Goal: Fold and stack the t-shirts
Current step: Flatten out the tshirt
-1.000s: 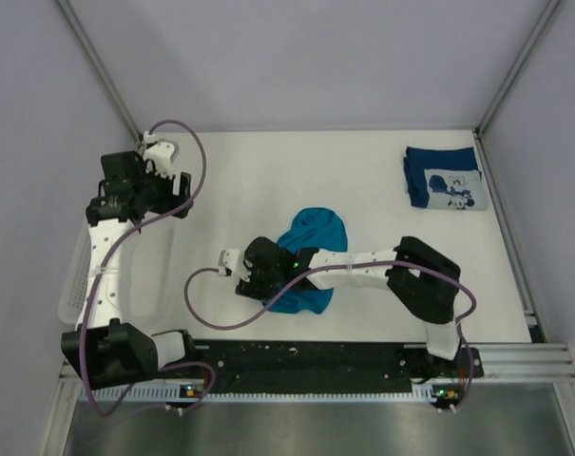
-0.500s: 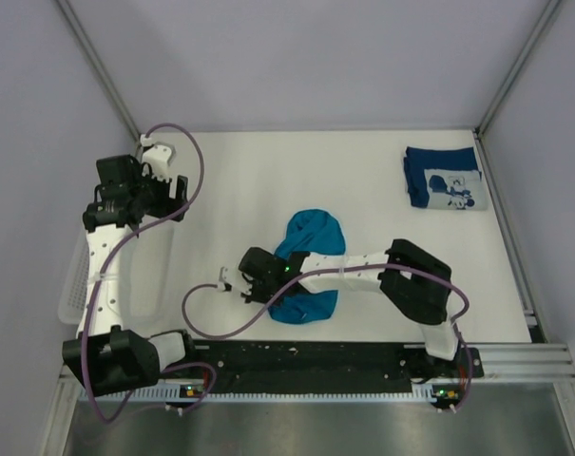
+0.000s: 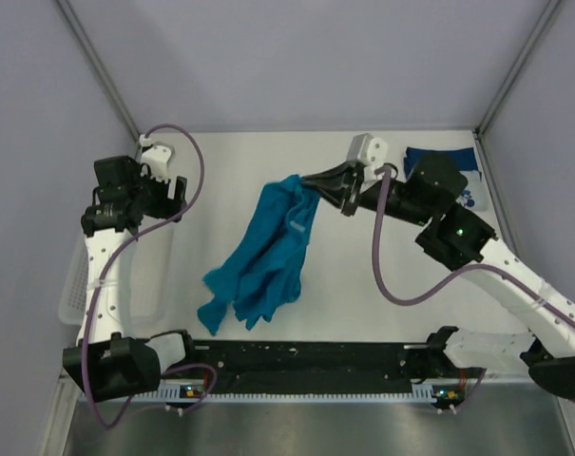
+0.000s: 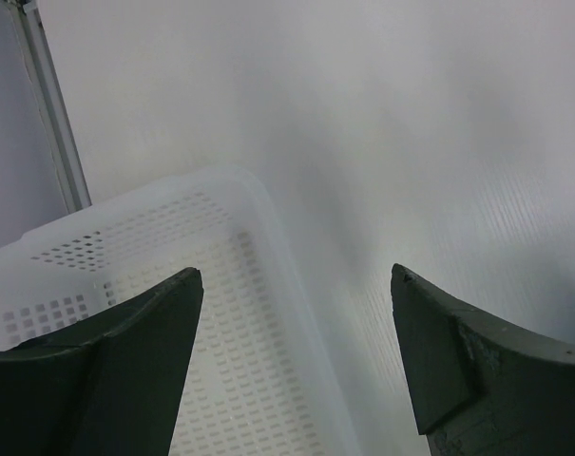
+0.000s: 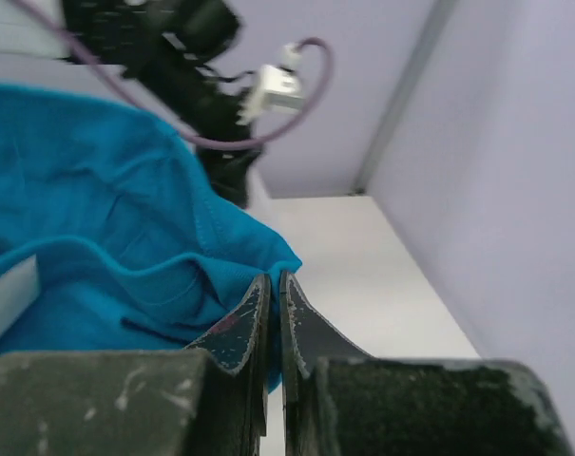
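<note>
The teal-blue t-shirt point(image 3: 266, 255) hangs stretched above the table's middle, its upper edge pinched by my right gripper point(image 3: 312, 184), which is shut on it. In the right wrist view the teal cloth point(image 5: 106, 247) fills the left side, a fold of it caught between the closed fingertips point(image 5: 274, 281). The dark navy t-shirt point(image 3: 458, 171) with its pale print lies folded at the far right, partly hidden behind my right arm. My left gripper point(image 3: 144, 195) hovers at the far left, open and holding nothing point(image 4: 297, 285).
A white mesh basket point(image 3: 78, 285) sits along the table's left edge, below my left gripper; its perforated wall point(image 4: 201, 313) shows in the left wrist view. Metal frame posts and grey walls close in the table.
My right gripper closed on the teal shirt near the front middle, then rose and swung back to the right, pulling the crumpled shirt up into a long hanging drape. The left arm barely moved.
</note>
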Tool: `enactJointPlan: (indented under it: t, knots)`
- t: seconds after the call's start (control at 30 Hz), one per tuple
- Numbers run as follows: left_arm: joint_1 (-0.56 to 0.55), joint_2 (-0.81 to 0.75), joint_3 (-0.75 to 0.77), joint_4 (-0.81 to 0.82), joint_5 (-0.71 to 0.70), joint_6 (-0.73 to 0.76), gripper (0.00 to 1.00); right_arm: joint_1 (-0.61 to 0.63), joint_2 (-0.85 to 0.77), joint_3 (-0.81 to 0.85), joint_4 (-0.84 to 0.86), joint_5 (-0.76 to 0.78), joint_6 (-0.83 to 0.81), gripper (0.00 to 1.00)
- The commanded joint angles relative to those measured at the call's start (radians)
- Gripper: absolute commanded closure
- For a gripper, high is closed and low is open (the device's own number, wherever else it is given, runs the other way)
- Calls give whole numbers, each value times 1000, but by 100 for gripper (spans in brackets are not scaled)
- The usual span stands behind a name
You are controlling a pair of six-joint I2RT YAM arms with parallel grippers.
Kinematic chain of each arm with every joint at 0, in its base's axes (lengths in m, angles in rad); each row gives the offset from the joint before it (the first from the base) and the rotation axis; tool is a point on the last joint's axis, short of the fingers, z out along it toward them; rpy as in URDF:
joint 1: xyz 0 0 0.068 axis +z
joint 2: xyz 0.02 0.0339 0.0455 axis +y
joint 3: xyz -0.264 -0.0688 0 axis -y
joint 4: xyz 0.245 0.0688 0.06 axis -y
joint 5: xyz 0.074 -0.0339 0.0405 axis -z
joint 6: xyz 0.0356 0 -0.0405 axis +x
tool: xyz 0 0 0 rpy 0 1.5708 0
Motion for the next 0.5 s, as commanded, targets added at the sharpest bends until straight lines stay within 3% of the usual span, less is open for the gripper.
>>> enactJointPlan:
  t: [0.0, 0.23, 0.33, 0.47]
  knots:
    - [6, -31, -11, 44, 21, 19, 16, -210, 37, -127, 95, -76, 62, 100]
    - [-2, -9, -30, 49, 116, 43, 17, -497, 192, -283, 348, -18, 294, 100]
    - [-45, 9, -42, 21, 153, 59, 18, -629, 324, -254, 316, 51, 404, 99]
    - [-221, 26, -105, -64, 106, 157, 19, -752, 517, -113, 146, 145, 497, 66]
